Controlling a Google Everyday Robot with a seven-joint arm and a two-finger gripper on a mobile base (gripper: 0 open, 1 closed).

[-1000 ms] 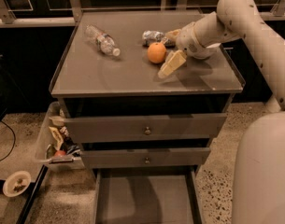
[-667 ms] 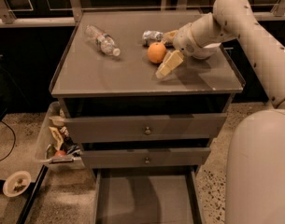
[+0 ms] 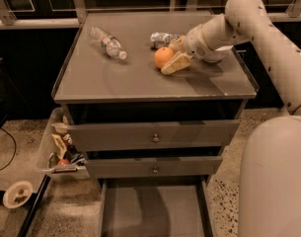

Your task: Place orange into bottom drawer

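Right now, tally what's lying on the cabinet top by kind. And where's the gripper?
orange: 1
plastic bottle: 1
crumpled silver packet: 1
white bowl: 1
Total: 4
The gripper is right at the orange's right side, low over the cabinet top.

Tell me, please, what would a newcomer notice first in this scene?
The bright orange on the grey cabinet top draws the eye first. The cream gripper is right beside it on the right, open, at the end of a big white arm. Below, the bottom drawer stands pulled out, and a plastic bottle lies on the top, further left.
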